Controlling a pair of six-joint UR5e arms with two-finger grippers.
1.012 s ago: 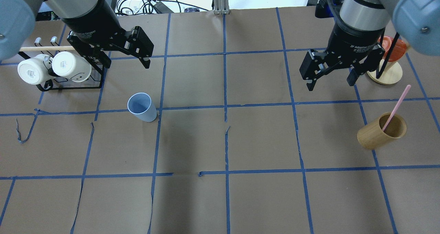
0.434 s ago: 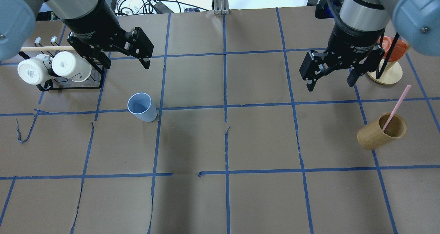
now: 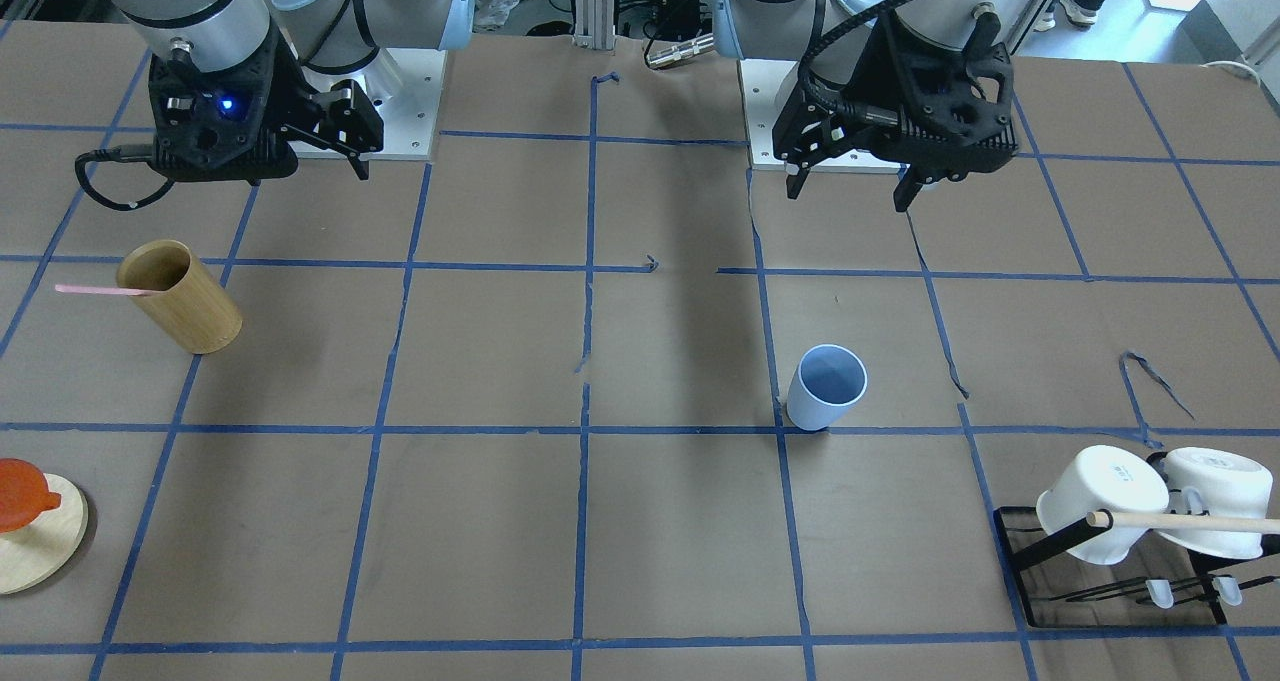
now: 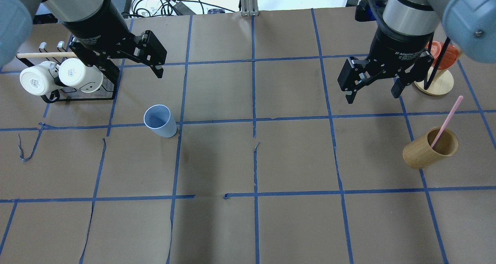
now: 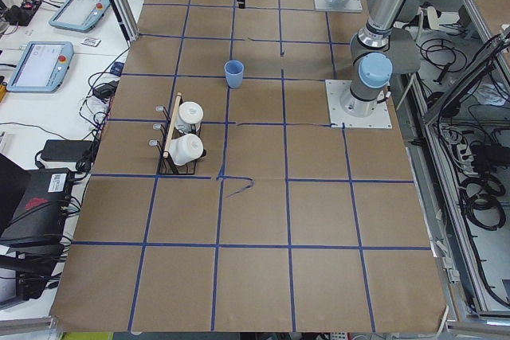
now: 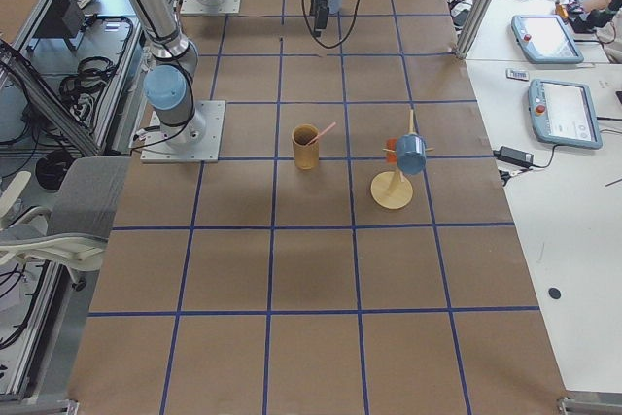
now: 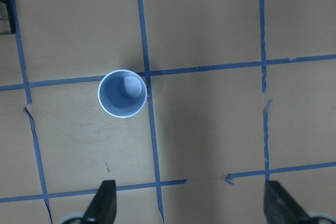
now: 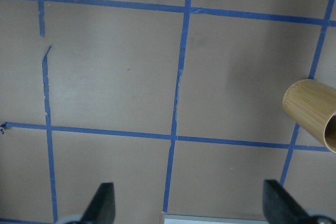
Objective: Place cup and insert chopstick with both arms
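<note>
The left hand (image 4: 136,77) (fingers spread) has shifted toward the mug rack (image 4: 83,99).

Blue cup (image 4: 159,121) unobstructed all round; mug rack (image 4: 79,89) near.

Tape-gridded brown table (image 4: 294,159) under a blue cup (image 4: 159,121), bamboo holder (image 4: 420,153), black mug rack (image 4: 81,99) and round wooden stand (image 4: 440,85).

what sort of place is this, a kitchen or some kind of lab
Most likely a robotics lab workcell, not a kitchen: a left arm and right arm bolted to a table papered brown with a blue tape grid, and what look like teach pendants on the side bench.
</note>
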